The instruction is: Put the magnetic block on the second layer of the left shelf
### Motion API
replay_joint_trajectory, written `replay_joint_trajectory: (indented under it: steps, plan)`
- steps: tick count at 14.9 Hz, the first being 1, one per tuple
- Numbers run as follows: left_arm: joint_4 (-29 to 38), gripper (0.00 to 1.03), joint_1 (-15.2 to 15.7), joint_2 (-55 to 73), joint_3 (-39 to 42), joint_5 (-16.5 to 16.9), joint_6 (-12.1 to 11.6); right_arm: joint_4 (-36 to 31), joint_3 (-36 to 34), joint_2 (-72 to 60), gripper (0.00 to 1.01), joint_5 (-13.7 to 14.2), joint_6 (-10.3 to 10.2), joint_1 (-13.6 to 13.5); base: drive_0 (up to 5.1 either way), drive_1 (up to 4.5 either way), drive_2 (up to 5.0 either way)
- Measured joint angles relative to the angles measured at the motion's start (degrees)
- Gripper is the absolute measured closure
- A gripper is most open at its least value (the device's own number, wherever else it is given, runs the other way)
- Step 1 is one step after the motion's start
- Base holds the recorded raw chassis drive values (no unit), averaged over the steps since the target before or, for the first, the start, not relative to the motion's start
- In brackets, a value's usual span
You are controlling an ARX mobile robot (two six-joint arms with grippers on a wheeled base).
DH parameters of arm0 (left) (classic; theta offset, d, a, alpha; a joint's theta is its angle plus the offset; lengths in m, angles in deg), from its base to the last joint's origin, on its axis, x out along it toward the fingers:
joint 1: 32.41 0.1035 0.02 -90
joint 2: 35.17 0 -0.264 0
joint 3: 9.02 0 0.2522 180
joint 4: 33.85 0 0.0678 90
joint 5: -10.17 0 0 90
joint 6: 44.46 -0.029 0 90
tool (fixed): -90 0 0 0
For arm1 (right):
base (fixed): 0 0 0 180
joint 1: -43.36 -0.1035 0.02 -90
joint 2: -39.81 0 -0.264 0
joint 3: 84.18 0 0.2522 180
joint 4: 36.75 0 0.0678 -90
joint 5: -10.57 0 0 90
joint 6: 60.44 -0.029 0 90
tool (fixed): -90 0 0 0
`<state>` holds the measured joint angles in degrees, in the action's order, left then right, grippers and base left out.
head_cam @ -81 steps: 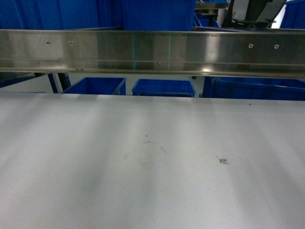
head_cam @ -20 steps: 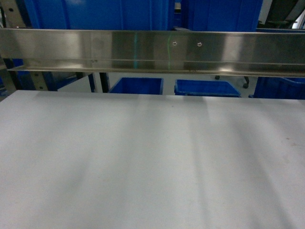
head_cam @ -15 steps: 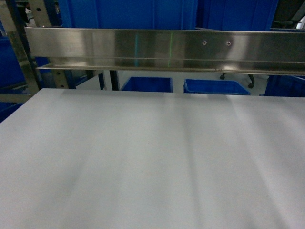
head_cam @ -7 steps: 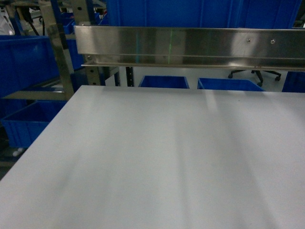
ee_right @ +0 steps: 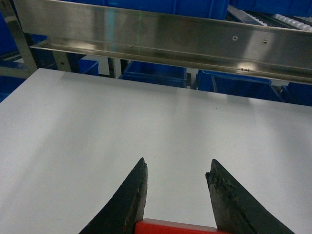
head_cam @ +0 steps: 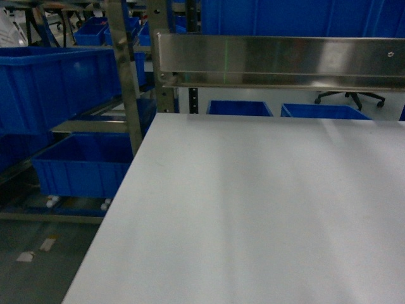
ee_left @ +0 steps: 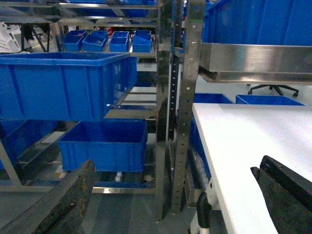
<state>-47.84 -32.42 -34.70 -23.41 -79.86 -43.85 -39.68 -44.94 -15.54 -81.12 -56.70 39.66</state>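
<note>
The magnetic block [ee_right: 178,227], a red piece at the bottom edge of the right wrist view, sits between the two dark fingers of my right gripper [ee_right: 178,163], which is shut on it above the white tabletop [ee_right: 97,122]. My left gripper [ee_left: 176,163] is open, its fingers far apart with nothing between them, facing the left shelf [ee_left: 163,97]. A large deep blue crate [ee_left: 58,83] rests on a sloping tier of that steel rack; the head view shows the crate [head_cam: 57,85] at far left. Neither gripper shows in the head view.
A lower blue crate [ee_left: 105,144] sits under the large one. A steel rail [head_cam: 278,60] runs above the table's far edge. The table's left edge [head_cam: 120,209] drops to the floor beside the rack upright [head_cam: 130,95]. Small blue bins [ee_left: 109,41] stand on distant racks.
The head view has swung left. The steel rail slid right, and the left shelf with its blue crates and the table's left edge came into view.
</note>
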Motion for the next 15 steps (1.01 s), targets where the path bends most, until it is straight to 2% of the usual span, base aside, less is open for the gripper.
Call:
replay_joint_trajectory:
  steps: [15]
  plan:
    - [0.02, 0.05, 0.0, 0.0, 0.0, -0.04, 0.0, -0.02, 0.0, -0.02, 0.68, 0.02, 0.02, 0.0, -5.0, 2.45, 2.5]
